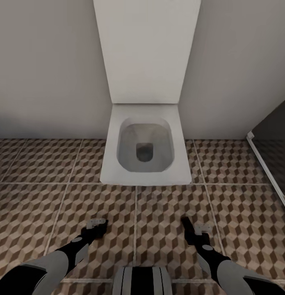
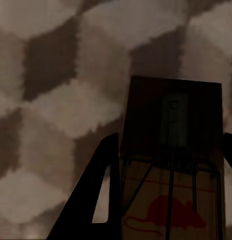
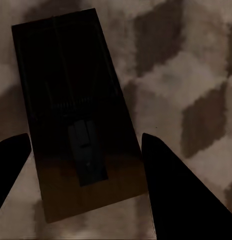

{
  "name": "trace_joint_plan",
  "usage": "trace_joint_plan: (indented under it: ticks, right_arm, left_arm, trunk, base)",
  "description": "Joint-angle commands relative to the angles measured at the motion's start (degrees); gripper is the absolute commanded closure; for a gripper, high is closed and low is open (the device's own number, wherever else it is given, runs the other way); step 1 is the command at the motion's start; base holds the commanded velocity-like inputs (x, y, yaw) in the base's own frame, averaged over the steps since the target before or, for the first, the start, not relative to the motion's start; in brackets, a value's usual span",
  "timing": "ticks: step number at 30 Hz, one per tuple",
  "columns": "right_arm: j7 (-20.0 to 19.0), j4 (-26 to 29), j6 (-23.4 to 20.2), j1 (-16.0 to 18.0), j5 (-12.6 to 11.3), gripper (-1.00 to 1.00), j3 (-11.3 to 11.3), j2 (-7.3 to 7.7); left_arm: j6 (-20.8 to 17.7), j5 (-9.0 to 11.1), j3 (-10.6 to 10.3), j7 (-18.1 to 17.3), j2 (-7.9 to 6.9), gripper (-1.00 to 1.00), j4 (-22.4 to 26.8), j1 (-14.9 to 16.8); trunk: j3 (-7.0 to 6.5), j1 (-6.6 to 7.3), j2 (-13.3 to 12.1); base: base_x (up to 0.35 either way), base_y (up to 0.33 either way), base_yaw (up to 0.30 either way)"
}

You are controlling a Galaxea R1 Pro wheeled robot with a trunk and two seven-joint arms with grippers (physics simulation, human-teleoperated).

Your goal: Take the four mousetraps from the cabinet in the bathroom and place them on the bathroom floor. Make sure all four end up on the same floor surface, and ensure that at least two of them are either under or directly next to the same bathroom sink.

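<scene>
- Nearest us, the left gripper (image 1: 97, 224) carries a trap (image 2: 171, 165) between its fingers; in the left wrist view the dark fingers flank the board closely on both sides, so we judge the jaws narrow and holding it.
- The right gripper (image 1: 194, 234) also has a trap (image 3: 75, 120) between its fingers (image 3: 181, 190). The jaws look wider here, with a gap showing at one side, so we cannot tell whether the grip is firm.
- Risk: that looser trap could slip or twist out as we travel, dropping onto the floor (image 1: 158, 213) far from any sink.
- Risk: both arms hang low over the tiles, so a base turn could scrape a trap against the floor.
- Ahead stands the toilet (image 1: 145, 143) against the wall; driving forward would bump it, and setting traps down here would not satisfy the sink condition, we judge.
- At the far right a dark panel with a pale rail (image 1: 267, 164) is cut off by the frame; we cannot tell what it is.
- Both traps are dim in the wrist views, their wire parts hard to read.
</scene>
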State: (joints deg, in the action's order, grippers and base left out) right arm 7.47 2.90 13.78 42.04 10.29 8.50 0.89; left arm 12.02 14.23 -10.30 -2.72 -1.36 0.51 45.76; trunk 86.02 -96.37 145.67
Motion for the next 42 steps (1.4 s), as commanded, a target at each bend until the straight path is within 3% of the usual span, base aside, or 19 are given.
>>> trace_joint_plan:
  ticks: [1, 10, 42]
  right_arm:
    - [0.13, -0.08, 0.19, 0.04, 0.6, 1.0, 0.46, -0.01]
    - [0.01, -0.09, 0.2, 0.02, 0.6, 1.0, 0.46, 0.07]
    - [0.0, -0.06, 0.28, 0.03, 0.6, 1.0, 0.46, 0.08]
  left_arm:
    - [0.19, 0.95, -0.44, -0.09, -0.02, 1.0, -0.07, 0.03]
    - [0.25, 1.79, -0.44, -0.1, -0.05, 1.0, -0.02, 0.03]
    - [0.28, 1.76, -0.43, -0.09, -0.11, 1.0, 0.02, 0.03]
  trunk:
    - [0.03, -0.02, 0.01]
    - [0.03, -0.02, 0.01]
    - [0.03, -0.02, 0.01]
  base:
    - [0.304, 0.0, 0.0]
    - [0.253, 0.0, 0.0]
    - [0.068, 0.0, 0.0]
